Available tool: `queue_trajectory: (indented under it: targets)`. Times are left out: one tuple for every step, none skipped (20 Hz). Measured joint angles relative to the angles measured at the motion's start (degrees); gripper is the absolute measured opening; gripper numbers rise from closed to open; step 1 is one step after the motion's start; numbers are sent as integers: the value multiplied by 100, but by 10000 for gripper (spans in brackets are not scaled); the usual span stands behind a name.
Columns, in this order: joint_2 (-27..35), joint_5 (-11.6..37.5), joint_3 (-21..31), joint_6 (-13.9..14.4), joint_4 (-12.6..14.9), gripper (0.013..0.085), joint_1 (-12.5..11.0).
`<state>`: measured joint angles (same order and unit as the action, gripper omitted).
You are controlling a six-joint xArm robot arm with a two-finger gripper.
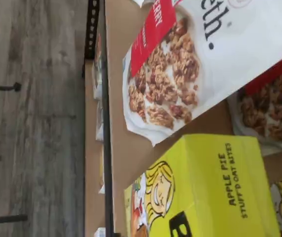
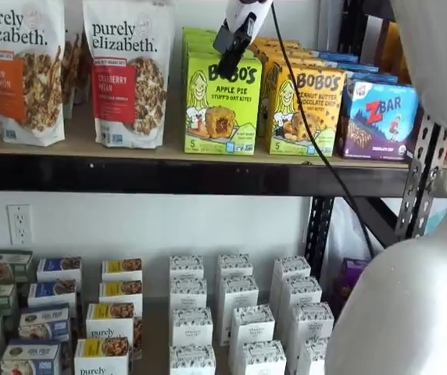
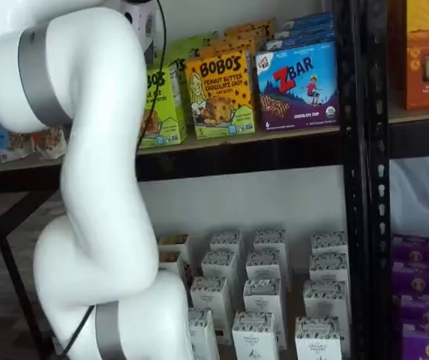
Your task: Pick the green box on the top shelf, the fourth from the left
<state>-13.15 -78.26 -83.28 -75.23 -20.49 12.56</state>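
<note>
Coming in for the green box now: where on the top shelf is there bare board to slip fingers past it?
Bare board on the top shelf shows between the cranberry granola bag and the green box. Its other side is crowded: the peanut butter box stands nearly against it.

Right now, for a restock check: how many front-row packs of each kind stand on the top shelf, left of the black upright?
Purely Elizabeth granola bags: 3
green box: 1
yellow-orange Bobo's box: 1
blue ZBar box: 1
Total: 6
</note>
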Motion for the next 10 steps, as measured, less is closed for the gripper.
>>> queue_trajectory:
  targets:
    - [35,-70,-41,-3,7,850,-3]
    - [72,-143,-86,-6,13,850,-5]
    - [118,-240,-149,-9,18,850,-11]
    - [155,-313,-193,-13,28,850,-14]
    - [170,-338,-206,-13,43,850,-14]
    - [193,-382,-233,-14,53,850,-14]
    - [211,-416,-254,-15,65,850,-13]
    - [213,-410,-249,-15,78,850,-10]
    - [209,-388,-233,-13,90,850,-4]
    - [203,-363,-217,-10,100,850,3]
